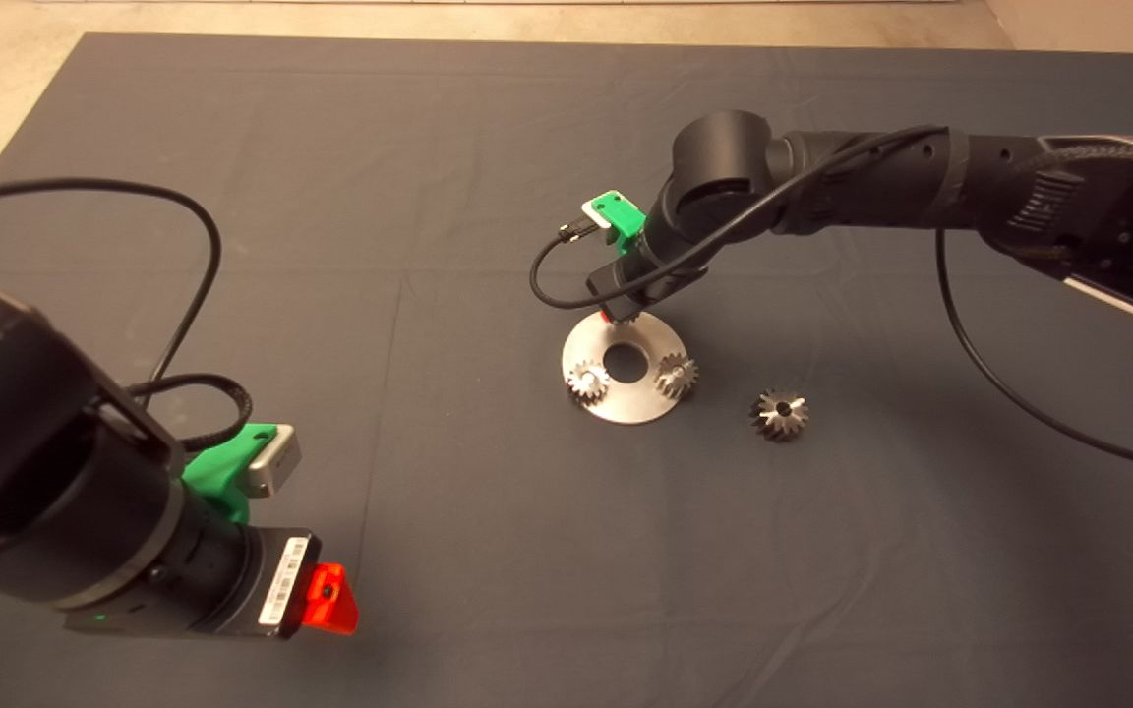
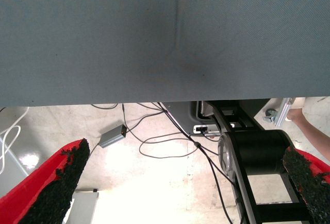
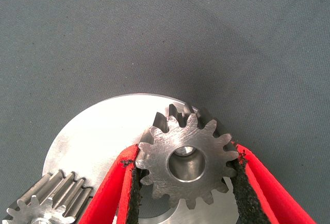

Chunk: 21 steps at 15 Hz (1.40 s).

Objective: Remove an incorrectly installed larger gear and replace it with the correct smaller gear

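My right gripper [image 1: 618,315] reaches down over the far edge of the round steel plate [image 1: 591,344]. In the right wrist view it [image 3: 185,153] is shut on the smaller gear [image 3: 164,158], its black pads pressed against the short straight teeth on both sides. This gear lies flat over the plate [image 3: 98,136], and a pin shows through its centre hole. The larger gear [image 1: 780,414], with flared shiny teeth, lies loose on the mat to the right of the plate. My left gripper [image 1: 330,598] is parked at the lower left and open [image 2: 180,193], with nothing between its fingers.
Two shiny small gears [image 1: 587,382] [image 1: 677,376] sit on the near half of the plate, either side of its centre hole; one [image 3: 49,203] is beside my right fingers. The left wrist view shows the mat's edge, floor cables and part of a person [image 2: 315,131].
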Tool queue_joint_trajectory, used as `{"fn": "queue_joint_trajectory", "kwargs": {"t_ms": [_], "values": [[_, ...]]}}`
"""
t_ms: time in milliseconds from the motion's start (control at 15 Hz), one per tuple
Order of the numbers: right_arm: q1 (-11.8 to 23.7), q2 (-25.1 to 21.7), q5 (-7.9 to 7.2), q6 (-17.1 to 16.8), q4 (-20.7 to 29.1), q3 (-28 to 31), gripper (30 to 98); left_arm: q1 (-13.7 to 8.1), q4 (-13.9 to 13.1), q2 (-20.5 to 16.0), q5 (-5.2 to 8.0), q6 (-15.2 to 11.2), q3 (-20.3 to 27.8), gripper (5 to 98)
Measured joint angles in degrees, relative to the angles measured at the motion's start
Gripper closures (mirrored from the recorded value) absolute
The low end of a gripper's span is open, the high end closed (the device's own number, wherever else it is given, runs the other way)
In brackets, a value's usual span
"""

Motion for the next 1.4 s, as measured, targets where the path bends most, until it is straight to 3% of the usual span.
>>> {"fn": "queue_joint_trajectory", "kwargs": {"t_ms": [800,933,1067,1267,1400], "values": [[0.0,-0.3,-0.23,0.0,0.1,0.1,84.8,0.0,0.0,0.0,0.00,0.0,0.0,6.1],[0.1,-0.4,-0.30,0.0,0.0,0.1,80.6,0.0,0.0,0.0,0.00,0.0,0.0,6.1],[0.2,-0.4,-0.46,0.0,0.1,0.5,80.6,0.0,0.0,0.0,0.00,0.0,0.0,6.1],[1.6,-1.3,-1.32,0.0,1.8,4.5,75.5,0.0,0.0,0.0,-0.02,0.0,0.0,6.1],[5.3,-3.3,-2.13,0.0,5.1,9.7,71.3,0.0,0.0,0.0,-0.02,0.0,0.0,6.1]]}}
